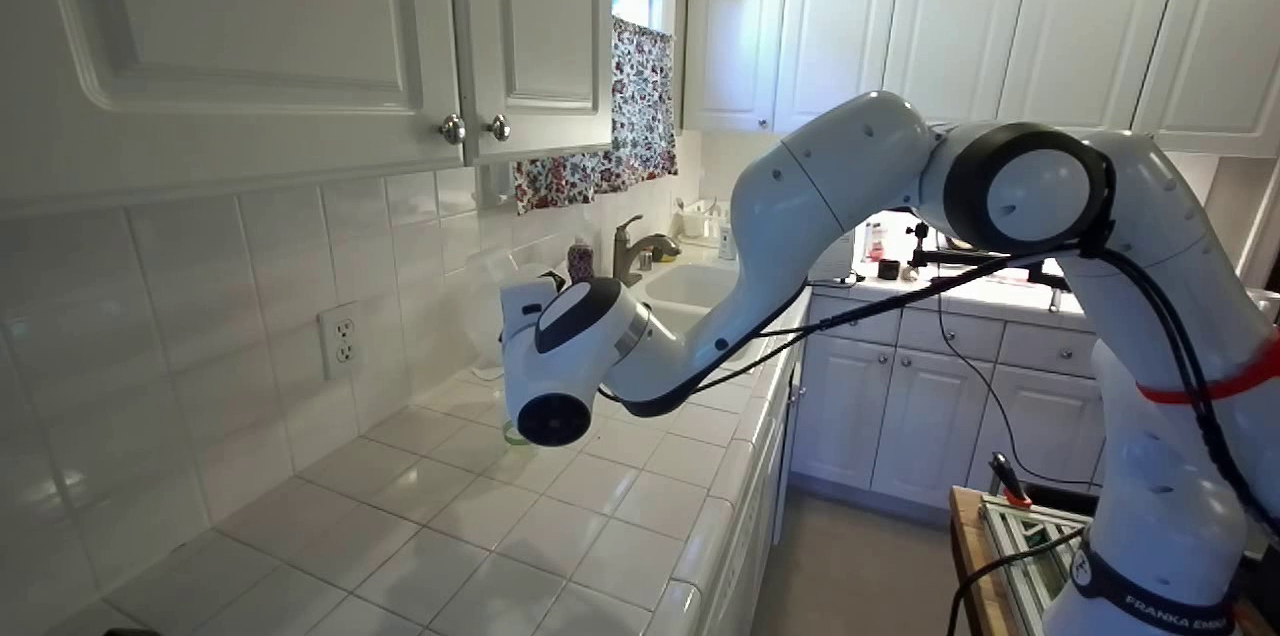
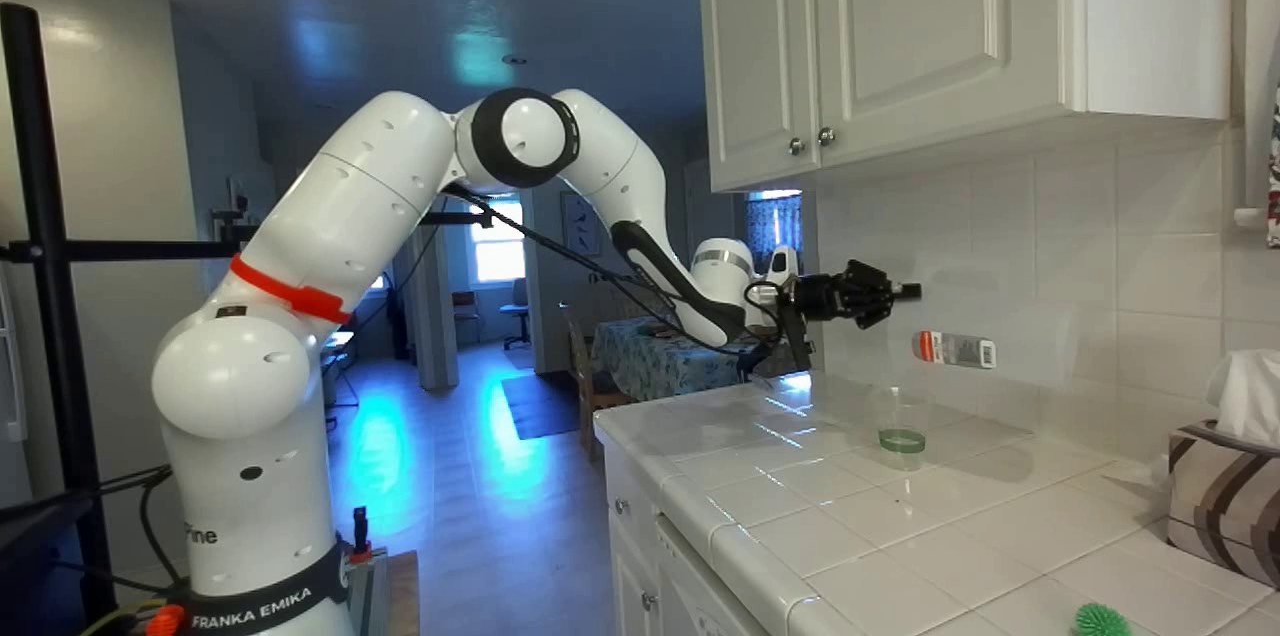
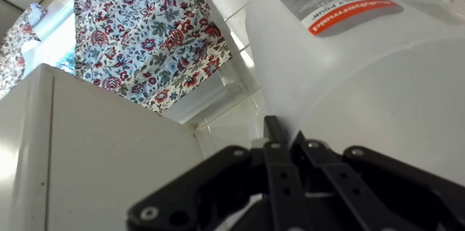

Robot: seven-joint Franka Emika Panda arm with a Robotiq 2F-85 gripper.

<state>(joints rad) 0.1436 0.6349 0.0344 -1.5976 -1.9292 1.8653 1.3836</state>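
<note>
The fingers [image 3: 278,158] are narrow, gripping the edge of a translucent pitcher [image 3: 290,60] tipped onto its side above the tiled surface [image 2: 890,546]. A clear cup [image 2: 902,438] with green low down stands on the surface.

Claw [image 3: 285,132] mostly hidden behind arm [image 1: 850,176] in an exterior view; pitcher [image 3: 301,60] runs off wrist view's right edge, label [image 3: 332,2] fine print unreadable.
</note>
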